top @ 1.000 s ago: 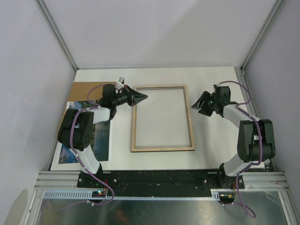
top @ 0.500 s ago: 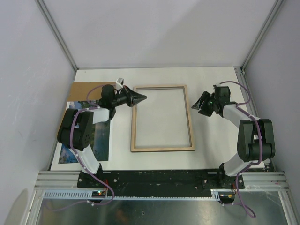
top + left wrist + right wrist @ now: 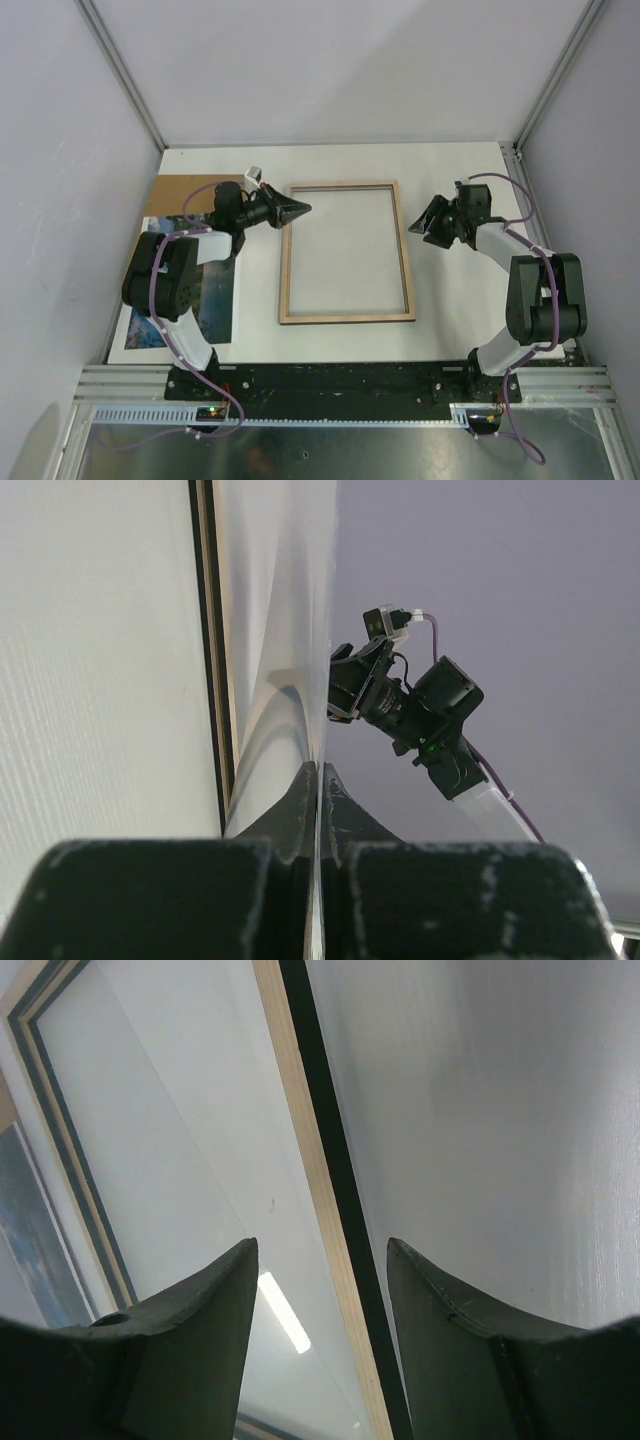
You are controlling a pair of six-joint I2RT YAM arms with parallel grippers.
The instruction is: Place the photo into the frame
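The frame [image 3: 345,319] lies flat mid-table, pale wood reverse up, with its clear pane [image 3: 345,250] inside. My left gripper [image 3: 302,208] is at the frame's far left corner; in the left wrist view the gripper [image 3: 320,771] is shut on the edge of a thin clear sheet, seemingly the pane [image 3: 275,630], beside the frame's bar [image 3: 210,630]. My right gripper [image 3: 424,226] is open just right of the frame's far right side; the right wrist view shows it [image 3: 320,1245] open over the frame's bar [image 3: 300,1140]. The photo [image 3: 215,295] lies picture side up at the left, partly under the left arm.
A brown cardboard backing board [image 3: 172,195] lies at the far left, partly under the photo and the left arm. White walls and metal posts enclose the table. The right arm [image 3: 410,705] shows in the left wrist view.
My left gripper has drawn back slightly to the left at the frame's corner. The right arm has not moved.
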